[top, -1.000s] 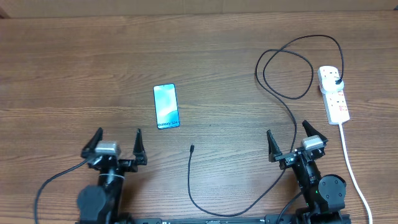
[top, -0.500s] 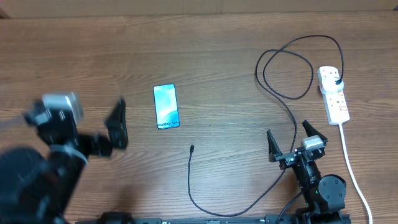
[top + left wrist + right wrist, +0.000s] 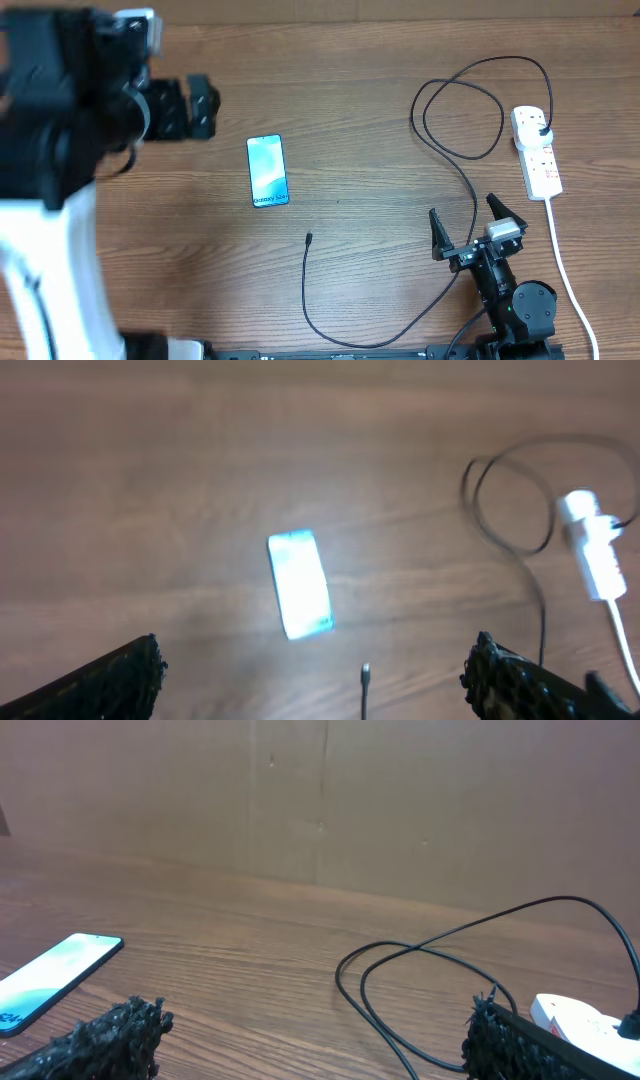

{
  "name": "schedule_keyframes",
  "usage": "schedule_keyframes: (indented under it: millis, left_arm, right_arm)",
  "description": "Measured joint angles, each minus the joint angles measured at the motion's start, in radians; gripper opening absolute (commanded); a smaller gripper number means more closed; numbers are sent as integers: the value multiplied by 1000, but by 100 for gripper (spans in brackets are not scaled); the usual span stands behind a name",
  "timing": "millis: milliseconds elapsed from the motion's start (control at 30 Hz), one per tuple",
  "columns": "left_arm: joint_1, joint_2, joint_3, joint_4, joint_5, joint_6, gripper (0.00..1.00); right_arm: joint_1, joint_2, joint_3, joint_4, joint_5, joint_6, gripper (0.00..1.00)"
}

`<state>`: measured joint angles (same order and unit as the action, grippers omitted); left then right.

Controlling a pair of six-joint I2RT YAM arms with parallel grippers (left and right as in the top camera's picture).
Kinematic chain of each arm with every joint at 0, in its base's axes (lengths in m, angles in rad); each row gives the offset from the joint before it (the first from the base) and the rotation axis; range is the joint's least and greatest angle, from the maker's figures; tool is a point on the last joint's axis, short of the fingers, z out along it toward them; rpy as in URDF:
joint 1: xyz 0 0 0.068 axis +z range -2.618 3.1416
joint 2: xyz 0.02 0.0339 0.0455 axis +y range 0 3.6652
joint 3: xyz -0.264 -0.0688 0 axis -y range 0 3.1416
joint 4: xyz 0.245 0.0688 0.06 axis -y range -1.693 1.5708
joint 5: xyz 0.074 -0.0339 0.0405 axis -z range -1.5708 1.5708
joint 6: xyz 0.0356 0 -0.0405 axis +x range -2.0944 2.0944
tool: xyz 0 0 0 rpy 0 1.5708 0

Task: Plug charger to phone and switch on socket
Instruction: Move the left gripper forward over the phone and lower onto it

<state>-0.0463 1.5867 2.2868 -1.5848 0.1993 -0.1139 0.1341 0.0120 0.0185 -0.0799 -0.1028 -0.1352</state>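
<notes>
The phone lies flat, screen up, left of the table's middle. The charger cable loops from its black plug in the white socket strip at the far right to its loose connector tip below the phone. My left gripper is raised high, up and to the left of the phone, open and empty. Its wrist view shows the phone, the tip and the strip far below. My right gripper is open and empty, held well above the cable.
The strip's white lead runs down the right side to the front edge. The right wrist view shows the phone, cable loops, the strip's end and a brown board wall behind the table.
My left arm has risen from the table's front edge and swung up to the far left, now large and blurred near the camera. The right arm, phone and cable have not moved.
</notes>
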Motion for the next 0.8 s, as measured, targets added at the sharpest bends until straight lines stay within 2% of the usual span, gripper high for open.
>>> schedule_keyframes:
  millis: [33,67,100,133,467,800]
  left_arm:
    - [0,37,0,0,0,-10,93]
    - [0,76,0,-1,1,-15,52]
    - [0,114,0,-2,2,-19,15]
    - [0,146,0,-3,3,-27,4]
    - [-9,431,0,-99,74,-100,4]
    - [-95,562,-4,-99,82,-121,4]
  right_arm:
    - [0,0,0,0,0,0,100]
    - [0,0,0,0,0,0,100]
    - [0,0,0,0,0,0,100]
    - [0,0,0,1,0,0,100]
    - [0,0,0,-1,1,0,100]
    - [0,0,0,0,3,0,100]
